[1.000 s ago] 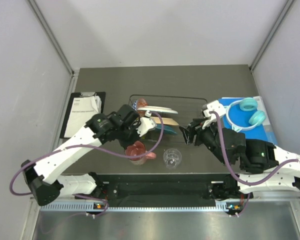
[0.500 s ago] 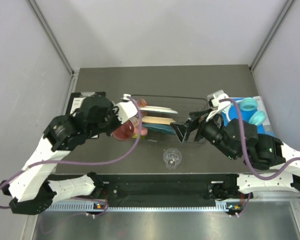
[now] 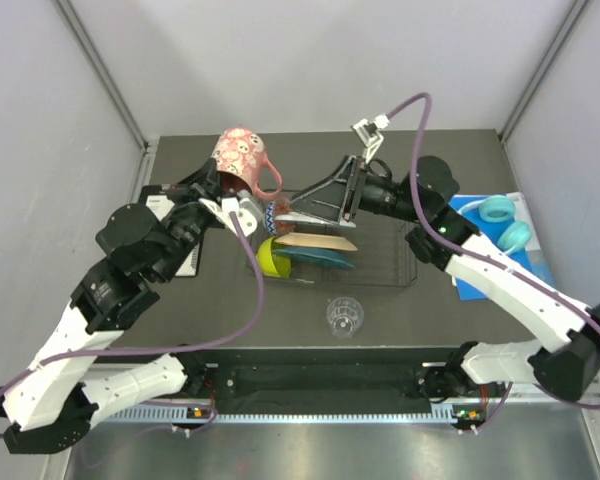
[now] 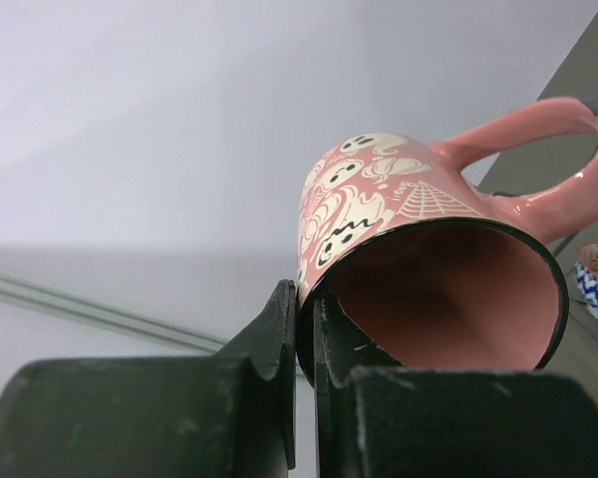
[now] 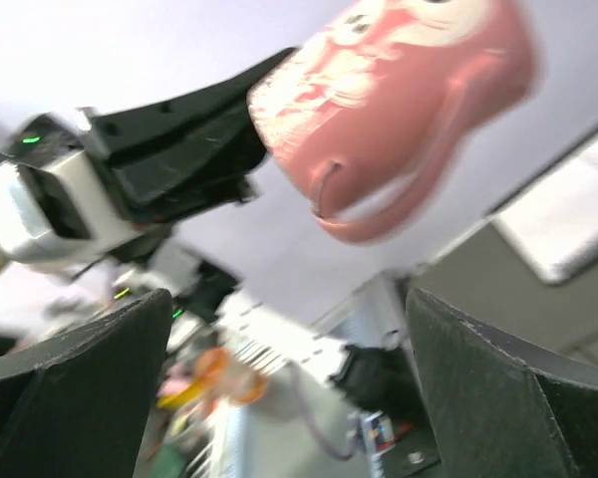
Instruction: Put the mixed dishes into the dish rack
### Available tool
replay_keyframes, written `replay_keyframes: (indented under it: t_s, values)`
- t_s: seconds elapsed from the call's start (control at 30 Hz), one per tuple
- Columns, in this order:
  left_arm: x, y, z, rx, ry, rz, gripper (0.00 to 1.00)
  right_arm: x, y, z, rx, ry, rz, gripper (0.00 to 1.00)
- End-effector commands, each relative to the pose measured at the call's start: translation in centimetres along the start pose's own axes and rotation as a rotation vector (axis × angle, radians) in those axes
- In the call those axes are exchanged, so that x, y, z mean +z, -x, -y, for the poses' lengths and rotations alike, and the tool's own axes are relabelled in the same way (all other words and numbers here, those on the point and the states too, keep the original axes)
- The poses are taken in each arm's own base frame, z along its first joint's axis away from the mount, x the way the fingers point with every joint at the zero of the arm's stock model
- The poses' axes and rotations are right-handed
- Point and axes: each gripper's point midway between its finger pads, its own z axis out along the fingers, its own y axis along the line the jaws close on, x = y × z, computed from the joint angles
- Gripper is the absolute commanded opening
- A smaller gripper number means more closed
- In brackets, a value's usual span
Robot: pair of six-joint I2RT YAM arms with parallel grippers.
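Both arms reach up above the dish rack (image 3: 405, 272), the left hand (image 4: 304, 299) pinching the rim of the pink mug (image 4: 364, 204) and holding it tilted in the air near the rack's left end, the right hand (image 5: 289, 329) spread wide, empty, facing the mug.

- The left arm (image 3: 110, 290) is bent and lifted up high.
- The left gripper (image 4: 304, 299) is pinched tight on the rim of the pink mug (image 4: 429, 269) — one finger inside, one outside.
- The right arm (image 3: 500, 280) stretches far forward and leans to the left.
- The right gripper (image 3: 318, 213) points left — its two fingers are spread wide apart.
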Motion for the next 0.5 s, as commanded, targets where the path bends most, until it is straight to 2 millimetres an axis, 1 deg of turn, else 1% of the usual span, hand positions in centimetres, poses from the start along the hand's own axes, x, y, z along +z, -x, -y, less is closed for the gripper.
replay_keyframes:
  t_s: [0.0,0.03,0.07,0.1,0.13,0.17,0.23,0.27,0.33,0.37,0.43,0.47]
  values:
    - [-2.0,4.0,-5.5,0.098,0.220,0.214,0.00,-2.3,-0.7,-8.1,0.012,0.437,-0.207,1.00]
    - [-2.5,4.0,-5.6,0.127,0.227,0.222,0.00,-2.0,-1.3,-7.3,0.018,0.449,-0.253,1.00]
    - [-2.3,4.1,-4.8,0.149,0.217,0.243,0.00,-1.9,-1.5,-7.0,0.048,0.448,-0.281,1.00]
    - [-2.4,4.1,-4.7,0.167,0.222,0.254,0.00,-1.8,-1.7,-6.6,0.062,0.449,-0.300,1.00]
    - [-2.5,3.9,-4.2,0.202,0.221,0.260,0.00,-1.4,-2.3,-5.5,0.086,0.437,-0.333,1.00]
    - [-2.6,4.1,-4.2,0.215,0.225,0.274,0.00,-1.3,-2.4,-4.9,0.094,0.428,-0.342,1.00]
    - [-2.7,4.4,-4.2,0.224,0.229,0.286,0.00,-0.9,-2.6,-2.6,0.124,0.389,-0.346,1.00]
    - [-2.6,4.3,-4.2,0.227,0.228,0.282,0.00,-1.0,-3.0,-2.1,0.125,0.387,-0.361,1.00]
    - [-2.6,4.4,-4.4,0.229,0.239,0.284,0.00,-0.7,-3.6,-0.1,0.155,0.347,-0.378,1.00]
    - [-2.5,4.4,-4.4,0.234,0.240,0.282,0.00,-0.8,-3.9,0.5,0.135,0.339,-0.387,1.00]
    - [-2.4,4.6,-4.6,0.241,0.245,0.282,0.00,-0.9,-4.5,1.7,0.163,0.298,-0.403,1.00]
    - [-2.5,4.6,-4.7,0.242,0.247,0.281,0.00,-0.9,-4.7,2.1,0.135,0.295,-0.409,1.00]
